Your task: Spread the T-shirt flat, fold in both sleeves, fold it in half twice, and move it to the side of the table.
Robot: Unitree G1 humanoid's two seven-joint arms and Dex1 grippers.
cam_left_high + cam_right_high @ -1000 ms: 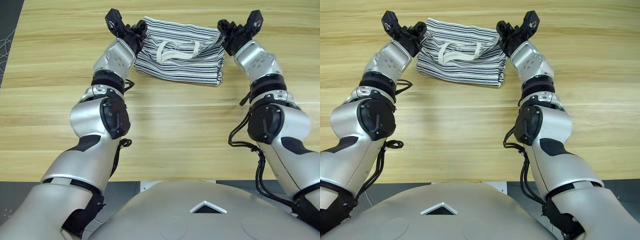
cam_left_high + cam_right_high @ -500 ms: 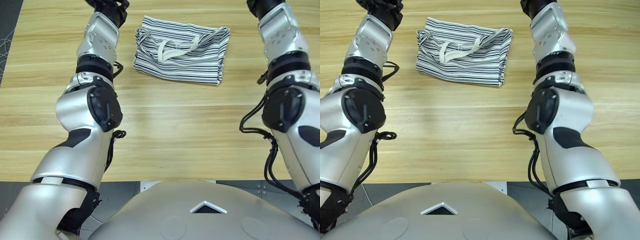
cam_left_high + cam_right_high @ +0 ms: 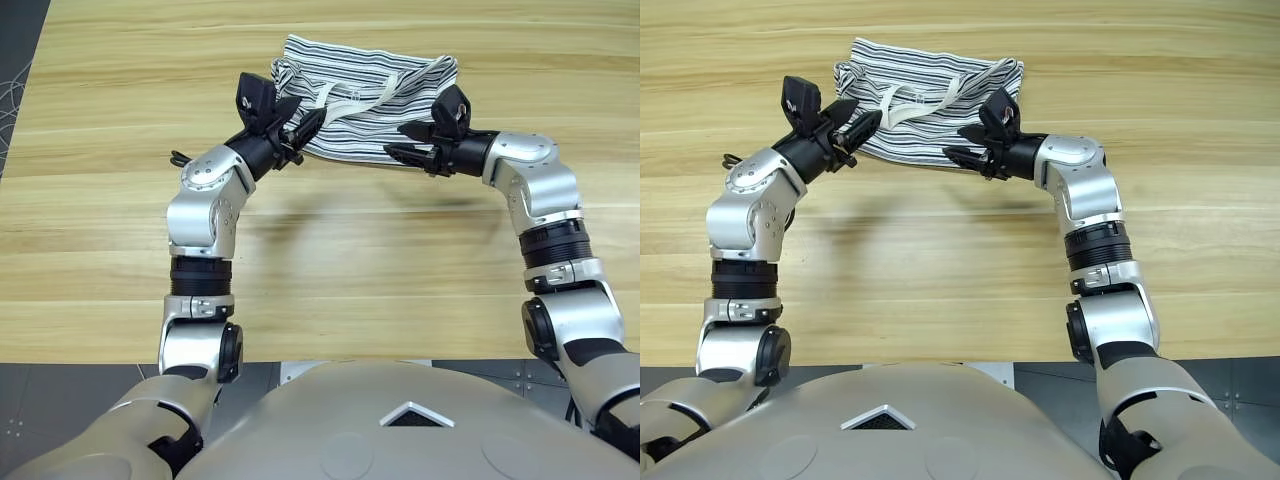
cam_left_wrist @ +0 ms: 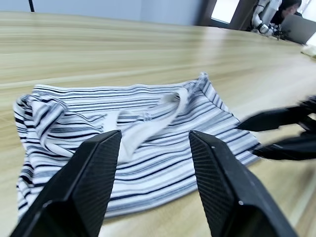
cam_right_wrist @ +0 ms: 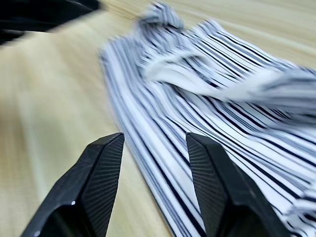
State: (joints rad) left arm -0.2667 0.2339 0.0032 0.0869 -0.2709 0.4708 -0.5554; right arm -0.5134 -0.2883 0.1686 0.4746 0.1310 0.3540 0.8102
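Left gripper (image 4: 154, 134) and right gripper (image 5: 155, 136), both spread apart, flank the T-shirt (image 3: 365, 95), seemingly untouched.

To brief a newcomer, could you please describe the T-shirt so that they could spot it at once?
On the wooden table, look toward the far side, beyond the left gripper and right gripper. The T-shirt lies folded into a rectangle, the only cloth, with dark-and-white stripes and a pale neckband on top.
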